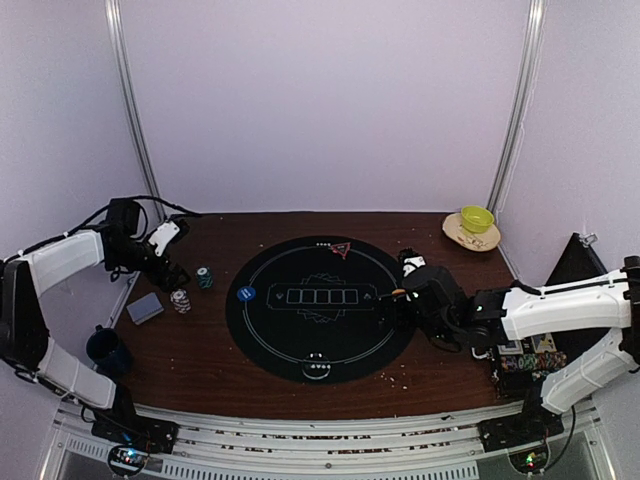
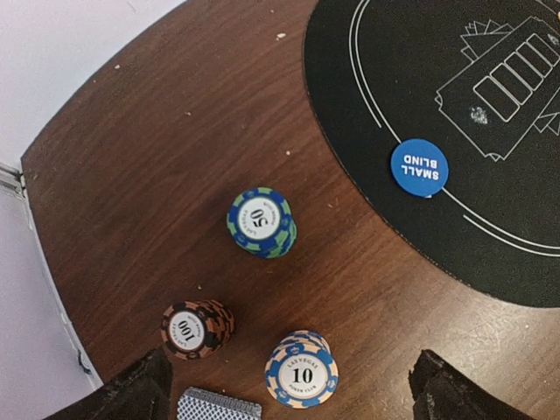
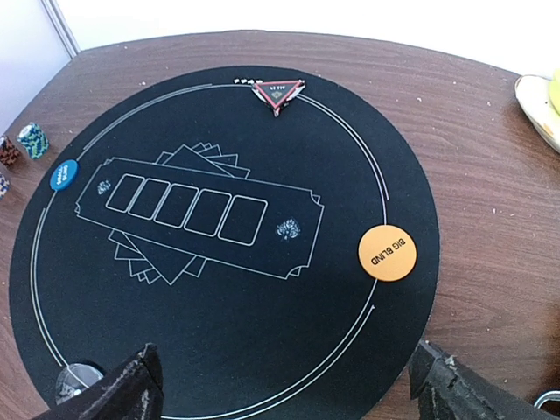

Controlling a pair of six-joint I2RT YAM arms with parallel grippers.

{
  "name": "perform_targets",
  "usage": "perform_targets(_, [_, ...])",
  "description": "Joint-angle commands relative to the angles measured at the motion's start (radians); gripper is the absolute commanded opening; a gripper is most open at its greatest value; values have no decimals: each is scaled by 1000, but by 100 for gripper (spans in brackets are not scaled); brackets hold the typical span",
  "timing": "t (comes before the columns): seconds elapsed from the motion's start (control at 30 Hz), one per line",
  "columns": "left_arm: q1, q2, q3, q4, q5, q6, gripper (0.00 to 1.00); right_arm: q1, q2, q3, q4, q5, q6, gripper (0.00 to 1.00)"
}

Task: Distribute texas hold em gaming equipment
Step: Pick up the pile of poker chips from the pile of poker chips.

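Observation:
My left gripper (image 2: 289,401) is open and empty, its jaws straddling a blue-white "10" chip stack (image 2: 302,372) from above. A black-orange "100" stack (image 2: 196,328) and a blue-green "50" stack (image 2: 261,221) stand close by. The grey-blue card deck (image 2: 219,407) lies at the bottom edge. The blue small-blind button (image 2: 419,167) sits on the mat's left rim. My right gripper (image 3: 289,398) is open and empty over the mat's right side. The orange big-blind button (image 3: 387,253) lies ahead of it to the right. The red triangle marker (image 3: 278,93) is at the far rim.
The round black mat (image 1: 300,330) covers the table's middle, with a round disc (image 1: 318,368) at its near rim. A dark blue mug (image 1: 105,348) stands near left. A yellow-green bowl (image 1: 476,218) sits at the back right. A box of items (image 1: 528,352) is near right.

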State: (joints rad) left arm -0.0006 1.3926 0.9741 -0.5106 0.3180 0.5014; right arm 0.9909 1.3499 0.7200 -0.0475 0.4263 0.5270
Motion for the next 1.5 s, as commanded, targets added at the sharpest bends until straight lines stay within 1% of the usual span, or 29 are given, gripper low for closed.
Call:
perform_targets(0.0, [6, 60, -13, -30, -8, 27, 98, 8, 22, 19, 14, 22, -8, 100])
perform_targets(0.13, [6, 94, -22, -23, -26, 14, 97, 7, 37, 27, 6, 20, -11, 100])
perform_targets(0.37, [6, 78, -52, 9, -93, -6, 90, 7, 31, 25, 9, 8, -16, 100])
perform_targets(0.67, [6, 98, -79, 40, -110, -16, 86, 8, 20, 21, 9, 3, -16, 100])
perform_targets(1.0, [7, 136, -77, 69, -111, -21, 76, 9, 28, 23, 9, 0, -17, 100])
perform_targets(1.47, [7, 150, -88, 83, -117, -21, 73, 10, 31, 24, 10, 1, -17, 100])
